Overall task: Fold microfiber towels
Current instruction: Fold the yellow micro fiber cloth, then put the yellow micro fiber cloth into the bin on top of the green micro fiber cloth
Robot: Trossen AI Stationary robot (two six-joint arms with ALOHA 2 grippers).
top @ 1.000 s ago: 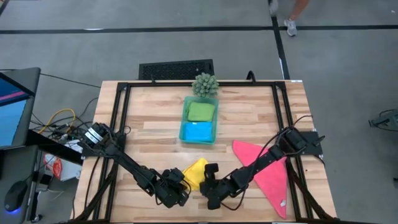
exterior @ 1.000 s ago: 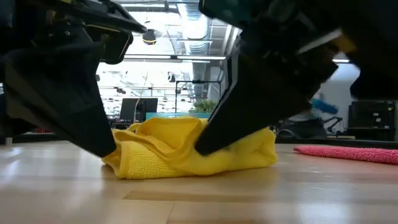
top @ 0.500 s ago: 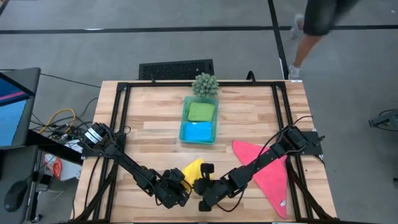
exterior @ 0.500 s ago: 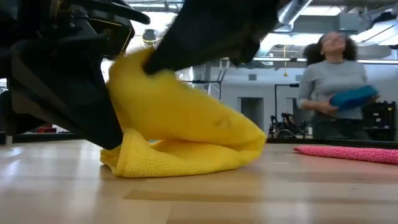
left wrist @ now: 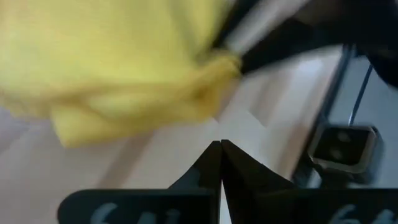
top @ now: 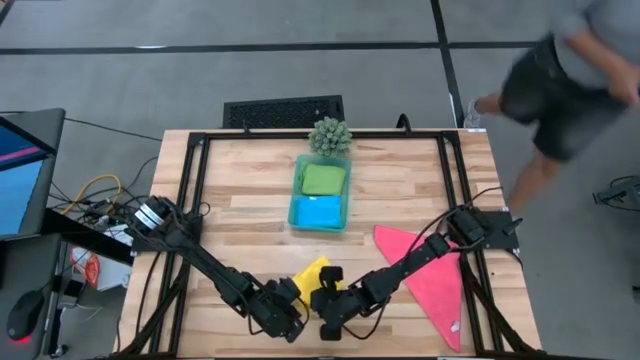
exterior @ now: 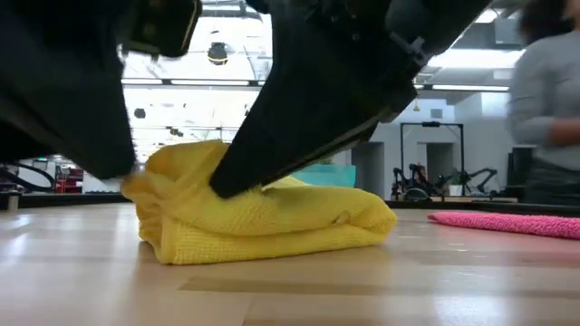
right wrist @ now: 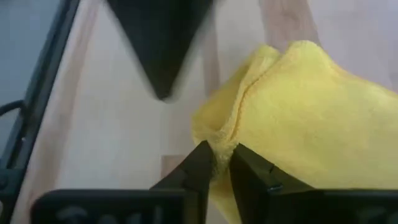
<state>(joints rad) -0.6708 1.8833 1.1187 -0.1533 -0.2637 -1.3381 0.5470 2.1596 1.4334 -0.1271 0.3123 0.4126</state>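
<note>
A yellow towel (top: pixel 309 271) lies bunched in a low folded heap near the table's front edge, its underside on the wood. My right gripper (right wrist: pixel 222 155) comes at it from the right and is opening around its left-hand edge. Just left of the heap my left gripper (left wrist: pixel 221 149) hovers, shut with nothing between its fingers and a strip of bare wood ahead of them. A pink towel (top: pixel 432 278) lies spread flat at the right. A green towel (top: pixel 323 178) and a blue towel (top: pixel 319 211) lie folded in the tray. My right gripper has a gathered fold at the yellow towel's edge (right wrist: pixel 219 138) between its two fingers. The fingers slant down onto it from the table's right. The fold sits on top of the heap's left end (exterior: pixel 213 177), while the rest of the towel lies slack on the table.
A translucent teal tray (top: pixel 296 213) stands at mid-table with a small spiky green plant (top: pixel 330 135) behind it. A black frame (top: pixel 190 200) runs along the table's sides. A person (top: pixel 570 90) walks past beyond the far right corner.
My right gripper has carried the yellow towel's edge up and over toward the table's left, then lowered it. The towel, raised in a tall flap half a second ago, now lies folded over on itself as a low heap, bulging at its left end.
</note>
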